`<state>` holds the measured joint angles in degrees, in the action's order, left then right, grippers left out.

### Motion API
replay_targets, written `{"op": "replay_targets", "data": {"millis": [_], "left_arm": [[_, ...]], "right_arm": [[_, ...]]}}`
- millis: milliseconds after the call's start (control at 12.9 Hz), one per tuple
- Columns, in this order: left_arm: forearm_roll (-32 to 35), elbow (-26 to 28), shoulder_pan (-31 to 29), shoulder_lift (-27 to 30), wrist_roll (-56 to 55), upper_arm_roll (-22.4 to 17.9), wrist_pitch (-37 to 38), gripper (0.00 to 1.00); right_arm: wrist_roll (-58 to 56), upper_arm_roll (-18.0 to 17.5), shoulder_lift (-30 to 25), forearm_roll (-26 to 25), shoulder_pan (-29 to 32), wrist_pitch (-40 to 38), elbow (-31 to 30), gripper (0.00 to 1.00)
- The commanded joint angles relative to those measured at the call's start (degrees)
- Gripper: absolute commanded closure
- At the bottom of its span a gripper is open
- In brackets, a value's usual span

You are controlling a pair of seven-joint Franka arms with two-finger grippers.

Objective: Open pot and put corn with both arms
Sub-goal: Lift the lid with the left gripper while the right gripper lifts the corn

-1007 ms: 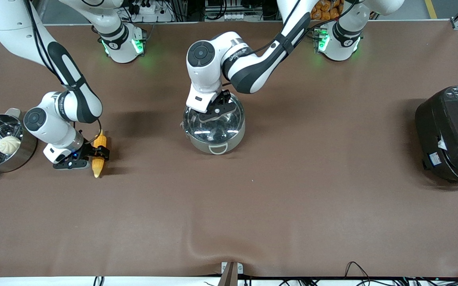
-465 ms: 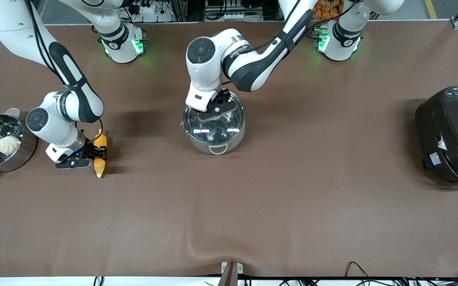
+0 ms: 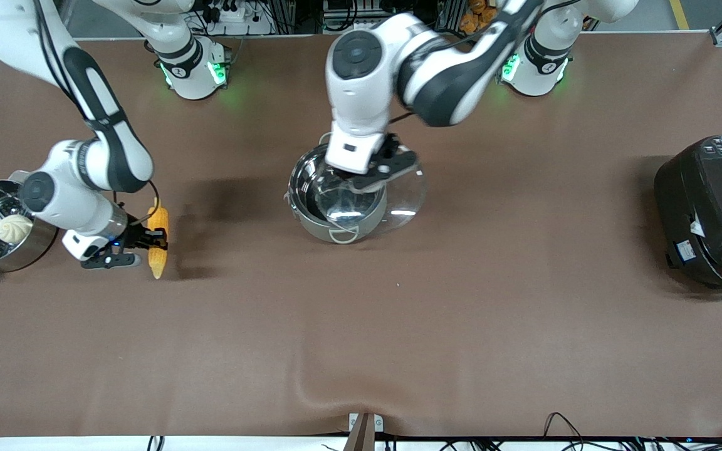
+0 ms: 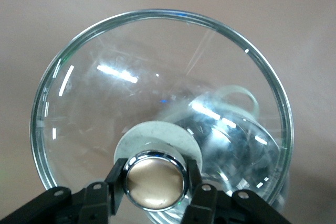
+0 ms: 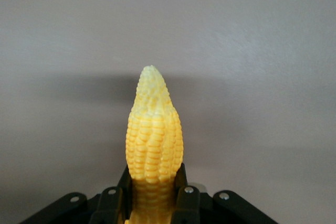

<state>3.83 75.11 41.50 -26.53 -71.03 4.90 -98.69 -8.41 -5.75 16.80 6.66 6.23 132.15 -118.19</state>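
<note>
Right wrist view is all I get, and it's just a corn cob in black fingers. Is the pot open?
Observer: Yes. The left gripper holds the glass lid by its knob, raised and only partly over the pot.
Operator: Is anything inside the pot?
Observer: The part of its inside that shows looks like bare steel; the lid and gripper cover the rest.
Operator: Where is my corn from the pot?
Observer: The corn, in the right gripper, is over the table toward the right arm's end, beside a steamer pot with a white bun in it.
</note>
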Motion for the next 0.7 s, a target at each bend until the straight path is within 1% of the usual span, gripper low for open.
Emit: {"op": "replay_targets", "data": {"millis": [0,155,232,310,387,465,542,620], "left_arm": [[3.02,8.19,-6.58,6.48,7.37,0.55,0.87,1.0],[3.02,11.54,-12.55,8.59,14.57,0.82,0.26,1.0],[3.02,13.55,-15.8,9.65,18.26,0.9,-0.01,1.0],[3.02,17.05,-19.05,11.31,22.13,1.08,-1.75,1.0],[3.02,21.96,-21.96,13.59,26.34,1.08,-5.07,1.0],[2.94,27.93,-24.86,16.05,30.3,1.08,-9.98,1.0],[3.02,33.99,-27.58,18.33,33.21,1.08,-15.6,1.0],[3.02,38.58,-29.87,19.31,36.02,1.08,-20.09,1.0]], "right_arm": [[6.01,-0.75,-3.26,1.86,-2.52,-13.28,8.82,0.86],[8.05,-0.84,-3.53,1.86,-4.9,-19.54,15.15,0.85],[9.97,-0.84,-3.53,1.86,-6.3,-21.39,17.45,0.83],[13.56,-0.84,-3.7,1.78,-8.23,-22.11,18.51,0.83],[17.68,-0.84,-3.88,1.69,-10.6,-22.11,18.7,0.83],[22.51,-1.19,-4.4,1.43,-13.14,-21.94,18.79,0.83],[27.08,-2.41,-4.5,1.25,-14.74,-21.68,18.96,0.83],[31.3,-4.51,-4.5,1.16,-15.19,-21.59,19.75,0.83]]}}
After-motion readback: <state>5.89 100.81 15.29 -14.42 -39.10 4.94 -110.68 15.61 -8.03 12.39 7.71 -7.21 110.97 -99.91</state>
